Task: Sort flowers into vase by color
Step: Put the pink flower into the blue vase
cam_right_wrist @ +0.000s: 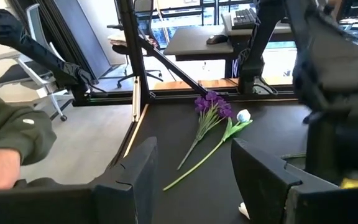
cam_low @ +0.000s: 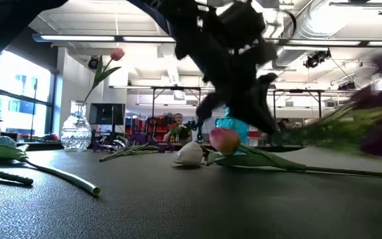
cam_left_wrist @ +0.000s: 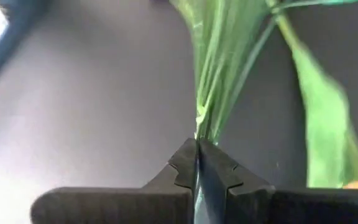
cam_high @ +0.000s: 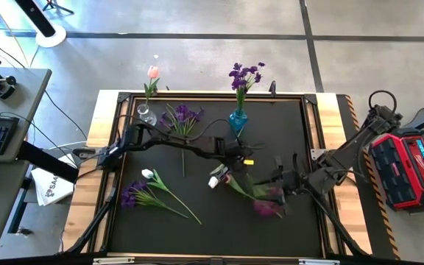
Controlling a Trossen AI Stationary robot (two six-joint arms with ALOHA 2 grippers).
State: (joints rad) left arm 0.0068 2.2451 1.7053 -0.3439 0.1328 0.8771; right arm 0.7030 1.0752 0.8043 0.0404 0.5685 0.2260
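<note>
On the black matted counter [cam_high: 285, 132] the left gripper [cam_high: 230, 174] has its fingers pinched tight on a green-stemmed purple flower bunch — the pick step, lift towards the blue vase [cam_high: 146, 115] next — while the right gripper [cam_high: 280, 179] waits nearby, fingers spread wide

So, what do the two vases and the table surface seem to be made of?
The clear vase looks like cut glass: transparent, faceted, glinting. The blue vase seems to be tinted glass, translucent teal, though plastic is possible. The table mat looks like black textured rubber or vinyl, matte and finely pebbled.
</note>
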